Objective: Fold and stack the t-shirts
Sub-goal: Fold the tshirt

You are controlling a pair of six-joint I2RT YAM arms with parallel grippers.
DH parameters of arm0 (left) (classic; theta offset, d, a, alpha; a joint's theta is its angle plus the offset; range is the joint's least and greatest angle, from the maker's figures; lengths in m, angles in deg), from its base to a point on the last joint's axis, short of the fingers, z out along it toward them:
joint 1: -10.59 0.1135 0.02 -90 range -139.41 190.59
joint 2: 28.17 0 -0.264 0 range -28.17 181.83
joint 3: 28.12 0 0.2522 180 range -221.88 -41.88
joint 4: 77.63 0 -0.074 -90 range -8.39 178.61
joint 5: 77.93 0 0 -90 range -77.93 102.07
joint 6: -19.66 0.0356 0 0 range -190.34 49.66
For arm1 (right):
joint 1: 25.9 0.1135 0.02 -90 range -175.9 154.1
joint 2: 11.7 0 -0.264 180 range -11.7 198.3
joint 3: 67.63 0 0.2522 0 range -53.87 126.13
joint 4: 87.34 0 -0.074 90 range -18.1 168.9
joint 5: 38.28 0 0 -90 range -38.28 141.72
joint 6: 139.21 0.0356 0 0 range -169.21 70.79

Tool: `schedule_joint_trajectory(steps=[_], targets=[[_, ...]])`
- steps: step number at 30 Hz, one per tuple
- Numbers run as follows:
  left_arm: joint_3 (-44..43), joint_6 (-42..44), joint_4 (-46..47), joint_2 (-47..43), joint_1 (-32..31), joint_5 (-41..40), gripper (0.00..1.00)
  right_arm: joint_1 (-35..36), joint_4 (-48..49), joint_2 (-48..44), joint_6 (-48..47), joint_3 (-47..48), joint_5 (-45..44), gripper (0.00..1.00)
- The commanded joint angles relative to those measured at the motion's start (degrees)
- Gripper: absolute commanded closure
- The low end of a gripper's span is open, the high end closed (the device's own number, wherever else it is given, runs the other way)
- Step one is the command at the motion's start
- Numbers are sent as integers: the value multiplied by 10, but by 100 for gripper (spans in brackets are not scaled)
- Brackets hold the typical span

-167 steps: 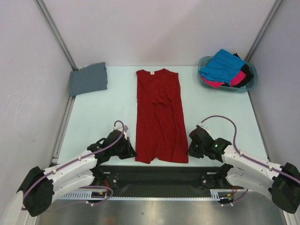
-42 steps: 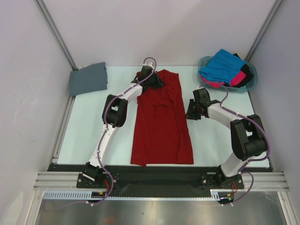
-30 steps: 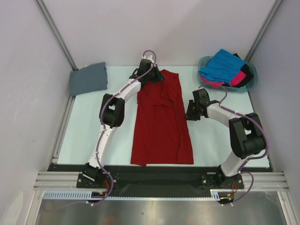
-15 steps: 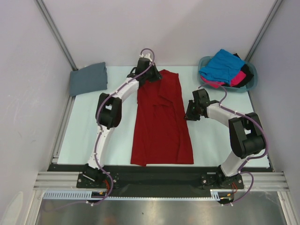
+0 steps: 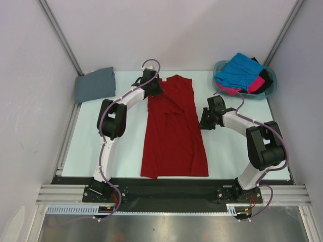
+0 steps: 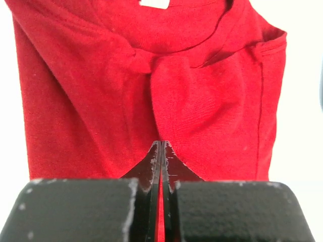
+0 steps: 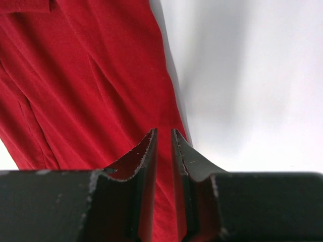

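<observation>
A deep red t-shirt [image 5: 174, 136] lies flat and lengthwise down the middle of a pale desk [image 5: 101, 131]. Its collar [image 6: 202, 43] is at 12 o'clock and its hem at 6 o'clock, and a small white label [image 6: 154, 3] sits inside the neck.

The left arm reaches far out to the shirt's shoulder at about 11 o'clock. The left end effector [image 6: 161, 145] has its jaws pressed fully together, with the tips over a raised crease of red cloth just below the collar. It cannot be told whether any cloth is pinched.

The right arm bends in from 4 o'clock to the shirt's right edge, at about 2 o'clock of its middle. The right end effector [image 7: 164, 132] has its jaws a narrow slit apart at that edge. Red cloth shows in the slit and bare desk lies beside it at 3 o'clock. Whether it grips the cloth cannot be told.

A slate grey t-shirt [image 5: 95, 84] lies folded at the desk's 10 o'clock corner. At 2 o'clock a teal plastic basket [image 5: 217, 68] holds a crumpled bright blue t-shirt [image 5: 238, 70] on top, with a hot pink t-shirt [image 5: 255, 84] and a black t-shirt [image 5: 265, 78] under it.
</observation>
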Motion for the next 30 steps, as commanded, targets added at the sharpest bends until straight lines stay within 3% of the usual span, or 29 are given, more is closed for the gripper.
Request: schedule_joint_trajectory(steps=[1,2,3,4,5,7,9,15,22,30], targets=[[-4,-3,16,-44,4,-1,100,-2,14,3,-1,1,7,78],[-12,-4,16,-35,5,5,100,-2,13,2,-1,1,7,78],[-16,-5,18,-30,5,11,90,-2,13,3,-1,1,8,78],[-21,-5,19,-25,5,19,73,-1,13,3,-1,1,9,78],[-28,-4,22,-21,6,34,41,-2,13,4,-1,2,9,78],[-31,-2,37,-11,5,55,24,-2,12,4,-2,3,8,78],[-33,-1,47,-7,6,79,14,-2,12,4,-3,4,9,78],[46,-7,93,-48,1,102,14,-2,13,3,1,3,13,78],[178,-31,160,-100,-24,111,38,-1,16,-1,5,-3,12,79],[237,-73,231,-112,-40,104,48,1,14,-8,3,-7,12,79]])
